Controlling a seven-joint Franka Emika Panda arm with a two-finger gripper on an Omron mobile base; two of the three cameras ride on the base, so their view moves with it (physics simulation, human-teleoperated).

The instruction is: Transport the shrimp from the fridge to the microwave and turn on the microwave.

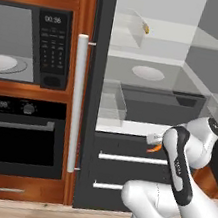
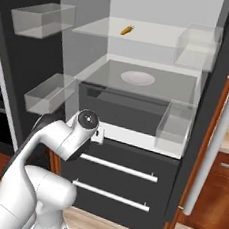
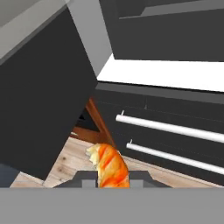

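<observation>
Transport step under way: gripper (image 3: 113,183) closed on the shrimp (image 3: 110,165), just below the fridge (image 1: 146,112) opening. Next move likely requires carrying it left to the microwave (image 1: 28,46).

Shrimp (image 3: 110,167): lower end cut off behind grey band, fingertips mostly hidden there. In left base view shrimp (image 1: 153,149) mostly hidden behind arm, only orange sliver visible. Microwave (image 1: 21,45) cut by left edge. Small orange piece (image 2: 127,30) on upper fridge (image 2: 137,109) shelf looks like a carrot.
</observation>
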